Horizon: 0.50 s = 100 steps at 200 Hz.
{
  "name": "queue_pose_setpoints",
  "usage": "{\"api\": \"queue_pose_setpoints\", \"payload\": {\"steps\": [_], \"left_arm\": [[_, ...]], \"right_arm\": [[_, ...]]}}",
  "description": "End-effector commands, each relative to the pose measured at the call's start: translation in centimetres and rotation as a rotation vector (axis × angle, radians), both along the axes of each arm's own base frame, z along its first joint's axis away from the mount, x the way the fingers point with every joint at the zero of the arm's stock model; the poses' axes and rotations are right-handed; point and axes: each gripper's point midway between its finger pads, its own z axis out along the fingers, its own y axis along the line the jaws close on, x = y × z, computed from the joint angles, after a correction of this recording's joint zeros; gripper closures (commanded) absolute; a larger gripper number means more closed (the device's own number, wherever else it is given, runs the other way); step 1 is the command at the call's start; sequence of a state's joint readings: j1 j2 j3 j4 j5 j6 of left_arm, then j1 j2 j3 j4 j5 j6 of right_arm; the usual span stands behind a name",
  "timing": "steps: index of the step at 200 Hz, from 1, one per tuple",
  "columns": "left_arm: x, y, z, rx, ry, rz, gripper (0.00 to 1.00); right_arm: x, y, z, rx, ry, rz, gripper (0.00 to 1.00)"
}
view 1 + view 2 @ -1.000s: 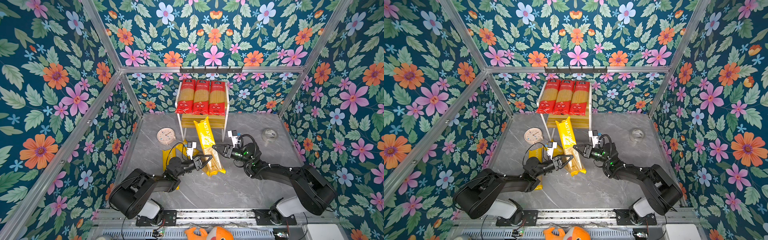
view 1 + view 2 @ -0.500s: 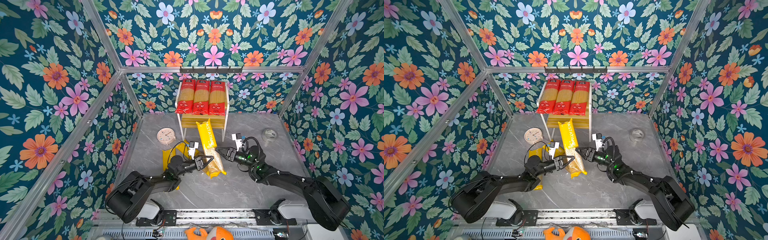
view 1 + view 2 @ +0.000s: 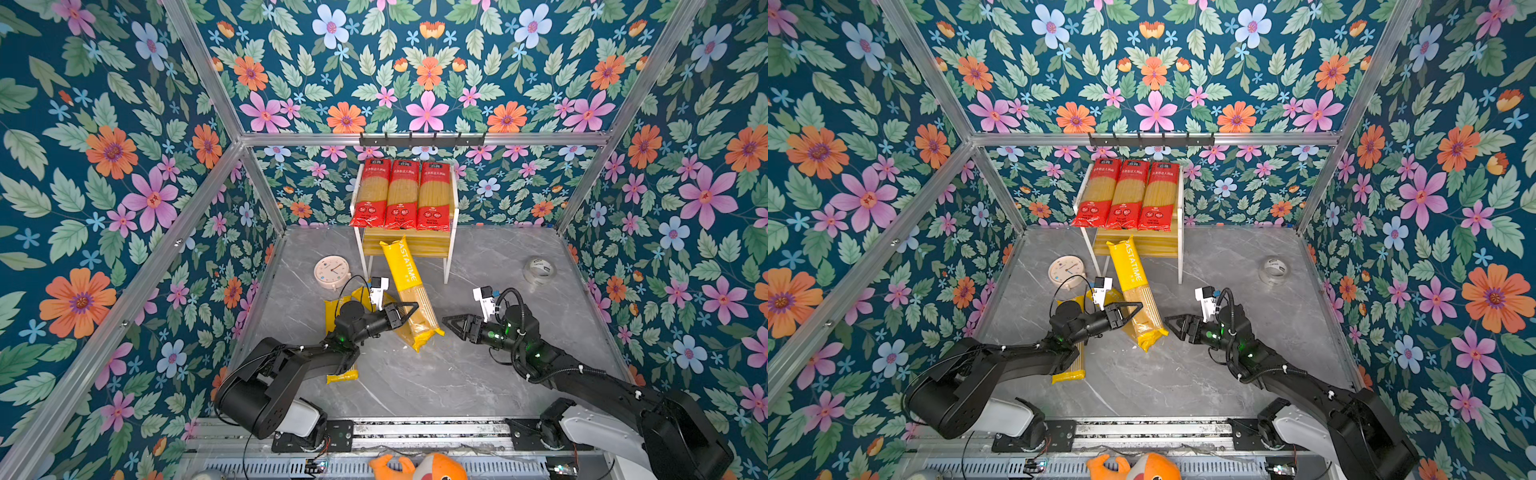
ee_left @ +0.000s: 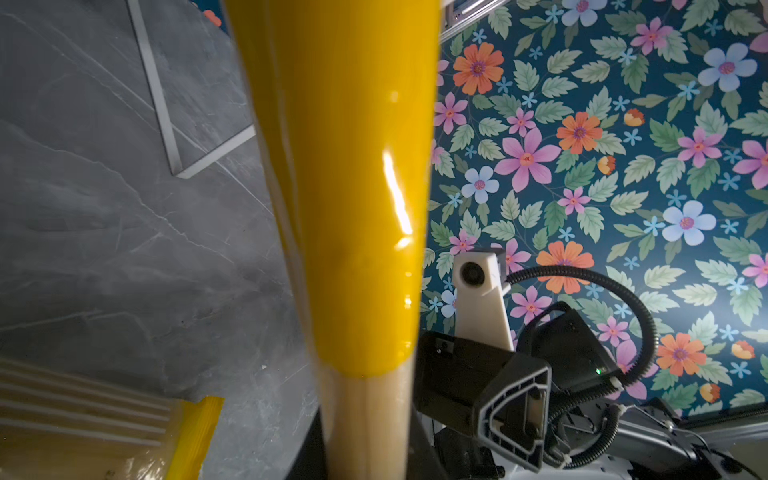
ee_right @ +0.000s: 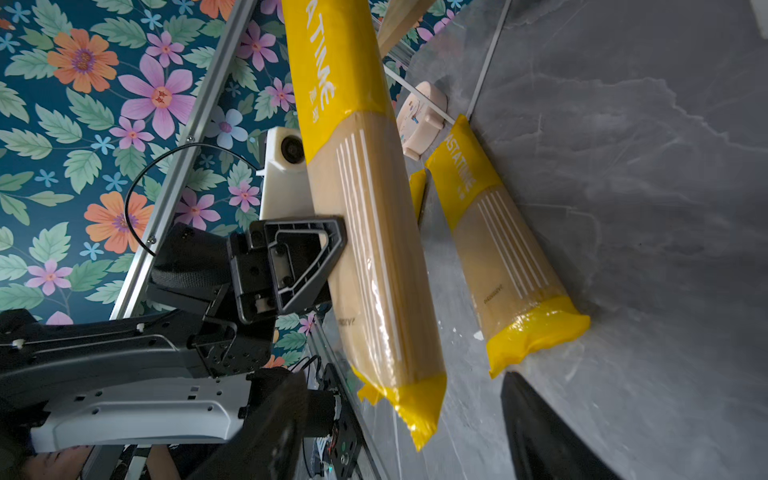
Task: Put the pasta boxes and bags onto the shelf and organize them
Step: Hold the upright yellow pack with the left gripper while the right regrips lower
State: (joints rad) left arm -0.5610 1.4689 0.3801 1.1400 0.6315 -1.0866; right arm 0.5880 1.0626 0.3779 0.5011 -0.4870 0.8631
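Note:
Three red-ended packets (image 3: 402, 193) lie side by side on the shelf's (image 3: 432, 246) top tier. My left gripper (image 3: 409, 311) is shut on the clear lower half of a yellow PASTATIME packet (image 3: 409, 286), which hangs tilted with its far end at the lower tier; it fills the left wrist view (image 4: 349, 187). My right gripper (image 3: 451, 322) stands open a short way right of that packet's near end, holding nothing. Two more yellow packets (image 3: 340, 376) lie on the floor under my left arm, and one of them (image 5: 507, 257) shows in the right wrist view.
A round pink clock (image 3: 331, 271) sits on the floor left of the shelf. A tape roll (image 3: 539, 270) lies at the far right. A black hook rail (image 3: 422, 139) runs along the back wall above the shelf. An orange plush toy (image 3: 419, 467) lies beyond the front rail.
My right gripper has opened, let go of the yellow packet and drawn back to the right. My left gripper still holds the packet, which has barely moved.

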Motion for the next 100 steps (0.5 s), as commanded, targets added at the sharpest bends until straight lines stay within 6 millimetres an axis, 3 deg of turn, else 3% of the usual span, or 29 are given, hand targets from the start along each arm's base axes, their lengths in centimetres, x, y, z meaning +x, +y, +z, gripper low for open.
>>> {"api": "queue_pose_setpoints", "payload": {"steps": [1,45,72,100], "left_arm": [[-0.2,-0.2,4.6,-0.151,-0.113,-0.026,0.97],[-0.2,-0.9,5.5,-0.203,-0.106,-0.061,0.97],[-0.6,-1.0,4.9,-0.189,-0.088,-0.084,0.95],[-0.5,-1.5,5.2,-0.194,-0.087,-0.113,0.94]], "right_arm": [[-0.9,0.7,0.1,-0.002,0.017,0.039,0.24],[0.2,2.7,-0.2,-0.038,-0.013,0.051,0.23],[1.0,3.4,0.2,-0.039,-0.042,0.062,0.23],[1.0,4.6,1.2,0.01,-0.049,0.116,0.32]]}}
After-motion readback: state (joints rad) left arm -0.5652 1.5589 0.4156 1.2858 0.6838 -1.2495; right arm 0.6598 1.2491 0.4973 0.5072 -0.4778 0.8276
